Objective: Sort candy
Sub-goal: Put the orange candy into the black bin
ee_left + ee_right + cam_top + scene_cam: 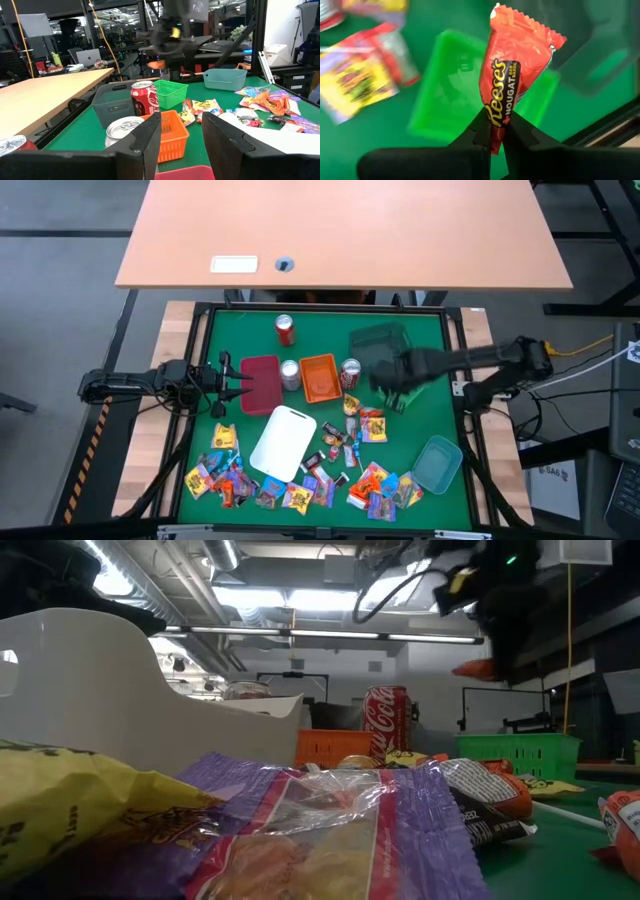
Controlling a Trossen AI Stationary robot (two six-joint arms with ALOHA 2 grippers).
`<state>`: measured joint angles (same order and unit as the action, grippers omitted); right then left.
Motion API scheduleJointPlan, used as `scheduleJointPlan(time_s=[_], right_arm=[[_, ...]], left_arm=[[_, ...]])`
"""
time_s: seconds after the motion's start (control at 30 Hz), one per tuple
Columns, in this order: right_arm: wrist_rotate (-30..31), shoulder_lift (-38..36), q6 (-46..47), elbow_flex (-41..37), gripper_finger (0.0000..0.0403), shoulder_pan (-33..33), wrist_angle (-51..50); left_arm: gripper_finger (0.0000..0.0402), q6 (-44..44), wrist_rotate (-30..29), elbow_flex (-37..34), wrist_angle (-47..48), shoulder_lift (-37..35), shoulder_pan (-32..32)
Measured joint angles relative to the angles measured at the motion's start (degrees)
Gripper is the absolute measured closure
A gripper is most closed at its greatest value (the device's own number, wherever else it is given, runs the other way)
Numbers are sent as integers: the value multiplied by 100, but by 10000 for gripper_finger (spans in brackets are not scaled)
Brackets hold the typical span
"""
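Observation:
An orange-red candy (517, 60) is lifted over the green basket (465, 90), with my right gripper (496, 119) shut on it. In the high view that gripper (388, 378) is right of centre, by the green basket (402, 397). The low view shows the candy (478, 668) under the dark gripper. Several more candies (232, 475) lie loose along the near part of the green mat, some (385, 485) at the right. My left gripper (235, 387) waits open and level at the left, beside the dark red tray (262, 385). Nothing is between its fingers (182, 135). My right gripper pinches the candy's wrapper near one end (495, 107) between its two fingers. The fingers point steeply down. The rest of the wrapper sticks out past the fingertips, lifted clear above the green basket.
An orange tray (320, 377), a white tray (283, 442), a teal tray (437, 463) and a dark grey tray (380, 340) stand on the mat. Two red cans (285, 330) (350, 372) and a silver can (290, 373) stand among them. A wooden table (340, 230) lies beyond.

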<state>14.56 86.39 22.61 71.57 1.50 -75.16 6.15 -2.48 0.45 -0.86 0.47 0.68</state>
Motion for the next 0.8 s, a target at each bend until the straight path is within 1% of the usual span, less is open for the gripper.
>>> scheduleJointPlan(time_s=[0.1,0.17,0.33,0.4,0.5,0.57,0.63,0.73,0.8], right_arm=[[31,0,-912,0,375,-633,401],[31,0,-1298,0,375,-993,647],[-14,0,-1577,0,374,-1617,1160],[-23,0,-1725,0,374,-1791,1225],[-218,0,-1948,0,368,-1997,1238],[-373,0,-2001,0,354,-2099,1238],[-421,0,-2004,0,333,-2169,1240],[-412,0,-2004,0,296,-2194,1244],[-352,0,-2004,0,272,-2179,1257]], left_arm=[[269,0,0,0,2,0,-1],[269,0,0,0,0,0,-1],[269,1,0,0,0,1,0],[269,0,0,0,2,2,1],[269,0,0,0,0,1,1],[269,-53,0,0,0,2,0],[269,-305,-61,0,-3,0,-1],[269,-711,-263,45,14,2,1],[270,-849,-279,141,24,2,1]])
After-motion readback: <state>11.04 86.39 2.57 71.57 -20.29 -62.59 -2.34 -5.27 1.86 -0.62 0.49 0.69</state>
